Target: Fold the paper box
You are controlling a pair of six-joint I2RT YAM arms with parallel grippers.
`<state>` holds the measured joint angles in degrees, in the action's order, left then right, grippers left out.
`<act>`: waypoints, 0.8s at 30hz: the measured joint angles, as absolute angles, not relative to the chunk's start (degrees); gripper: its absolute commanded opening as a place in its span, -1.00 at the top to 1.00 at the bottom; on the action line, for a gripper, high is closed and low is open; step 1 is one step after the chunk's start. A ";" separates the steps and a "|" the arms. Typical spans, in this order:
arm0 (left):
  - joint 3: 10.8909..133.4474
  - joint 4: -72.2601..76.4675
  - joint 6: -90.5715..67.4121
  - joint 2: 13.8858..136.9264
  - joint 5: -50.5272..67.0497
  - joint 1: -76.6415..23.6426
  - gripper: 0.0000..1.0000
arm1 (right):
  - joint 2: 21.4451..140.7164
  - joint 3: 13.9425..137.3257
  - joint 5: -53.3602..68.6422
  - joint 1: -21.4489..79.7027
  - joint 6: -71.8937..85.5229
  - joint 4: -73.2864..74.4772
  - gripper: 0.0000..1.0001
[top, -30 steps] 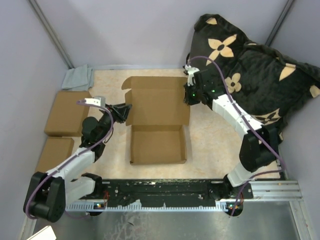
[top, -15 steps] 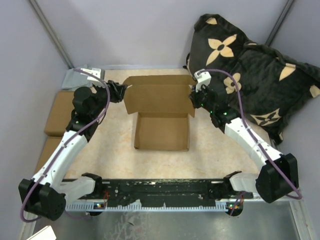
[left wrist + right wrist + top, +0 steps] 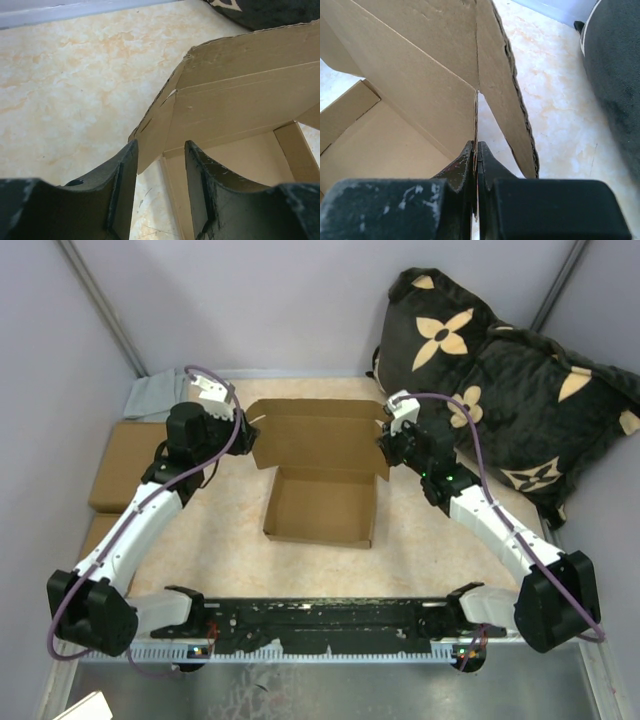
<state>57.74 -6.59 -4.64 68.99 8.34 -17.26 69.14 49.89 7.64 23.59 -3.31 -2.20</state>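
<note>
Evidently dealing with a paper box (image 3: 320, 502) of thin brown card, resting in the middle of the surface (image 3: 420, 540), tray formed, lid standing up at the far side. Probably light, springy at the creases, easily dented or torn. Best taken at the lid's side flaps, close to the fold. Shows the right gripper (image 3: 476, 146) pinched shut on the right flap's edge, the left gripper (image 3: 160, 150) parted astride the left flap, unclamped.
</note>
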 measured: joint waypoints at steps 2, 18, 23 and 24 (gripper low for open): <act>57.76 -6.66 -4.25 68.58 8.34 -17.26 -0.02 | 69.12 49.87 7.77 23.59 -3.49 -2.20 1.00; 59.37 -4.64 1.76 72.75 6.37 -17.26 -0.07 | 69.06 49.08 11.75 23.59 -3.99 -2.81 0.99; 59.31 -3.03 3.22 73.56 5.56 -17.26 -0.07 | 69.06 49.06 12.93 23.59 -4.19 -2.83 0.99; 59.31 -2.79 3.40 73.63 5.52 -17.26 -0.08 | 69.06 49.04 13.17 23.59 -4.32 -2.83 0.99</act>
<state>59.31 -2.79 3.40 73.63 5.52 -17.26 69.06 49.04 13.17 23.59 -4.32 -2.83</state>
